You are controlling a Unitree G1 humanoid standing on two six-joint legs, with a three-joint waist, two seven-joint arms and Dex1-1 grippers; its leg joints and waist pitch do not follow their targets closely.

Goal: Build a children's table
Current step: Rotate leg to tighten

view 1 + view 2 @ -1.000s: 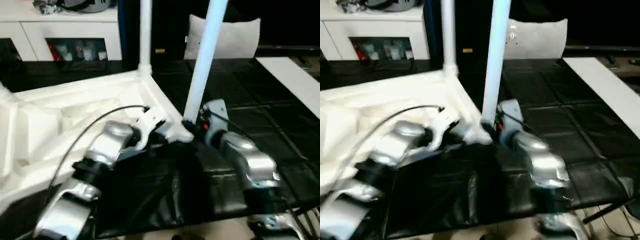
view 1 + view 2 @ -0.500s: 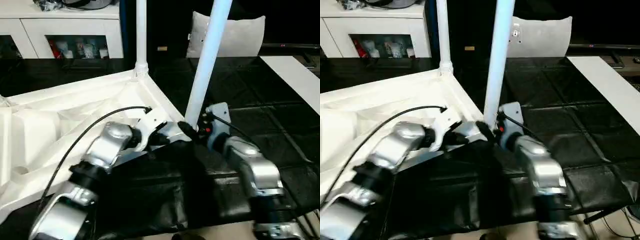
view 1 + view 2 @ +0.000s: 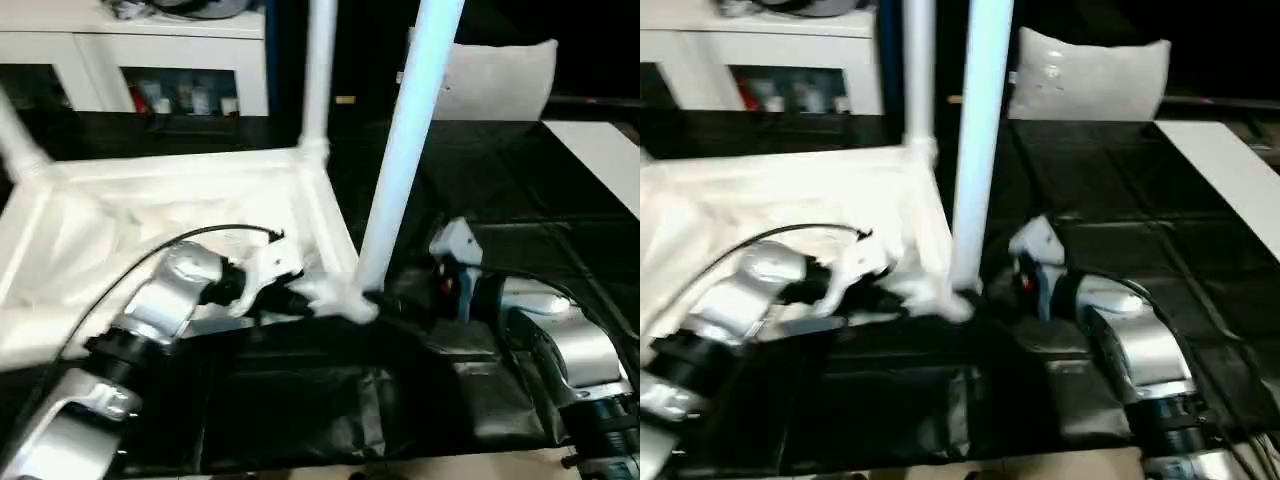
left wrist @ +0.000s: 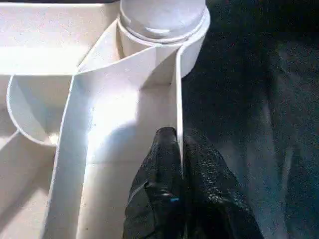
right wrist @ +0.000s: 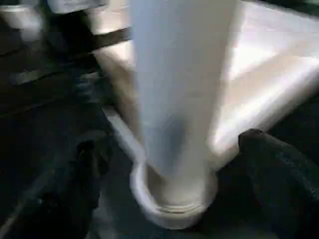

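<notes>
Tabletop [image 3: 180, 215], white plastic with a raised rim, lies upside down on a black mat [image 3: 330, 400], filling the head view from about nine o'clock to the centre. Three white legs stand upright in its corner sockets: a near leg [image 3: 405, 150] at the corner closest to the robot, rising toward twelve o'clock; a far leg [image 3: 318, 75] behind it at about eleven o'clock; and a third leg [image 3: 18, 140] at the edge toward ten o'clock.

Left gripper [image 4: 179, 149], at the end of a silver forearm coming in from seven o'clock, has its two black fingers [image 4: 162, 164] pinched closed on the thin rim wall of the tabletop, just short of the near corner socket [image 4: 162, 25].

Right gripper [image 5: 172, 149], reaching in from four o'clock, has its fingers [image 5: 274, 174] spread wide on either side of the near leg's base, apart from it and not touching.

A grey-white pillow [image 3: 495, 80] rests at one o'clock, and a white cabinet [image 3: 140, 50] stands at eleven o'clock.
</notes>
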